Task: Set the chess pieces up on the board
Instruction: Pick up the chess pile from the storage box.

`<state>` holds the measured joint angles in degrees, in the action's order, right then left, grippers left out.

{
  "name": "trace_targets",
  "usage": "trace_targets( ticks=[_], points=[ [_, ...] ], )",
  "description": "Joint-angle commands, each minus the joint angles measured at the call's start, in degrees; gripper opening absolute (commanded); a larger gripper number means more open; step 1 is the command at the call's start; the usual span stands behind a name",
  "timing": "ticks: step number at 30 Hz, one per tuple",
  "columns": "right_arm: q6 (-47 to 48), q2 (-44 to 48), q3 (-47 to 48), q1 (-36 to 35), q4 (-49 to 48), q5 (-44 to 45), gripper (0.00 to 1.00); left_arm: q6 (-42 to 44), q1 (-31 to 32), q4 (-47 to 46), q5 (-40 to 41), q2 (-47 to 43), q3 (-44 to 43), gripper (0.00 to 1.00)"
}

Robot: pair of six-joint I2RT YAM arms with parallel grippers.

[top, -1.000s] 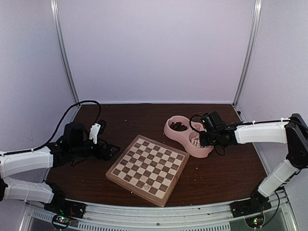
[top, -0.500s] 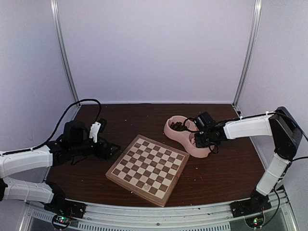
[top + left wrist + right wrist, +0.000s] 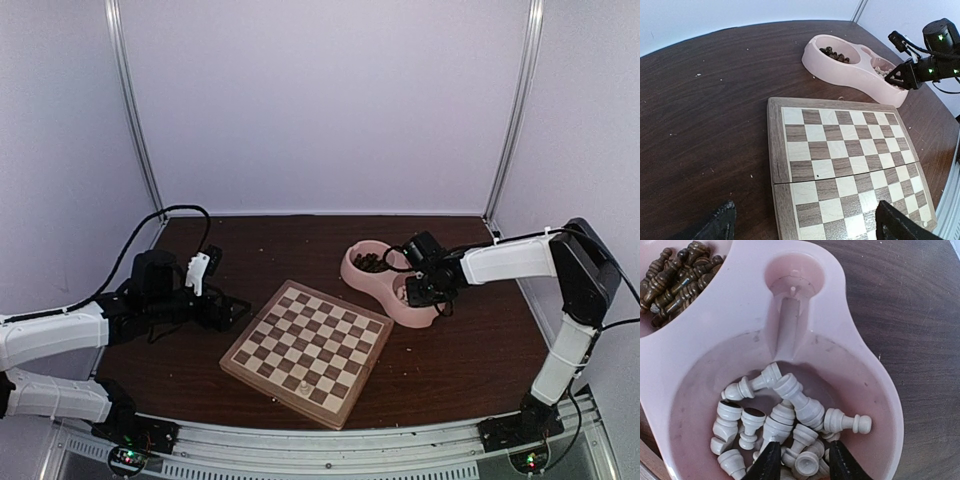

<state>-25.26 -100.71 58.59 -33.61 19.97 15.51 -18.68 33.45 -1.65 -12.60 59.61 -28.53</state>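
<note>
Dark wood table (image 3: pixel 460 350): board (image 3: pixel 308 350) near middle, pink bowl (image 3: pixel 850 75) far-right of it; pale specks (image 3: pixel 698 75), perhaps crumbs.

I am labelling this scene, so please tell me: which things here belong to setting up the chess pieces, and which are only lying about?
Job: chess pieces, pale, heaped in one compartment of the pink bowl; dark brown pieces in its other compartment; the pink bowl itself; board.
Lying about: specks on the table.

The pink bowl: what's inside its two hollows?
One hollow of the pink bowl holds a heap of cream chess pieces, mostly lying on their sides; the other holds dark brown pieces. Anything buried under the heap, or beneath the right arm's jaws, is hidden.
</note>
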Motion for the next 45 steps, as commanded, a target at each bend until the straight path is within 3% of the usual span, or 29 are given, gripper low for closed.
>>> trace_targets(
  ticks=[1,6,11,23,34,45],
  points=[
    [-1.11,0.37,-0.34,0.78,-0.29,-1.85,0.32,0.91,0.30,-0.99,0.35,-0.65,-1.59,0.97],
    [-0.72,1.90,-1.20,0.89,-1.07,-1.91,0.20,1.00,0.37,-0.99,0.36,-0.38,-1.70,0.98],
    [0.45,4.80,-2.86,0.82,-2.49,-1.65,0.15,0.96,0.39,-1.05,0.06,-0.57,-1.61,0.98],
    [3.73,10.44,-5.54,-1.43,-5.77,-1.34,0.13,1.19,0.74,-1.37,-0.45,-0.82,-1.48,0.98],
    [10.10,15.67,-9.33,-6.71,-14.37,-12.51,0.15,1.22,0.91,-1.34,-0.36,-0.73,-1.55,0.98],
    [12.69,17.51,-10.36,-10.78,-17.08,-13.95,0.17,1.28,1.01,-1.34,-0.37,-0.59,-1.61,0.98]
  ],
)
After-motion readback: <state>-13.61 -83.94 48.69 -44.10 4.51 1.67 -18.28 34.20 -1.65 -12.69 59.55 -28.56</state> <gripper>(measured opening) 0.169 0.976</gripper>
